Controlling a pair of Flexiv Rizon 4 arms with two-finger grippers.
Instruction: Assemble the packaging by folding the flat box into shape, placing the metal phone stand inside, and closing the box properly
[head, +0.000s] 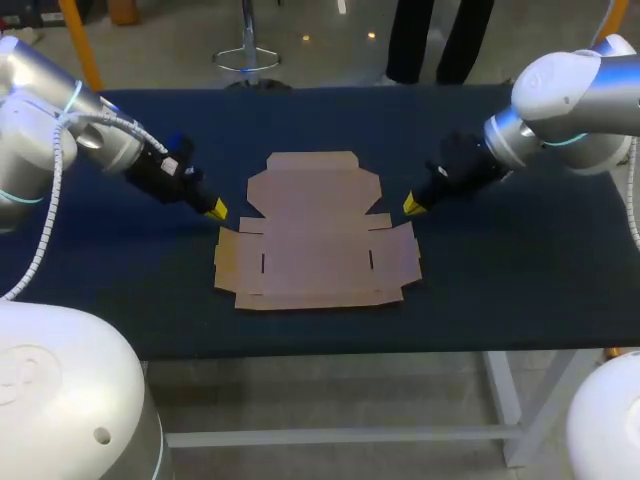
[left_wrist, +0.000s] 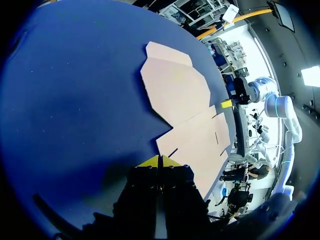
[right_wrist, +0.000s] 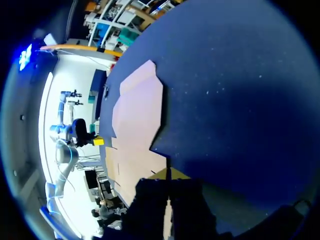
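A flat, unfolded brown cardboard box lies in the middle of the dark blue table. My left gripper hovers just off the box's left edge, its yellow tips pressed together and empty. My right gripper hangs by the box's right edge, also shut with nothing in it. From the left wrist, the gripper sits close to the box, and my other gripper shows beyond the cardboard. From the right wrist, the gripper hangs over the box edge, with my left gripper beyond. No metal phone stand is in view.
The blue table cloth stretches bare to both sides of the box and toward the front edge. Nothing else stands on the table.
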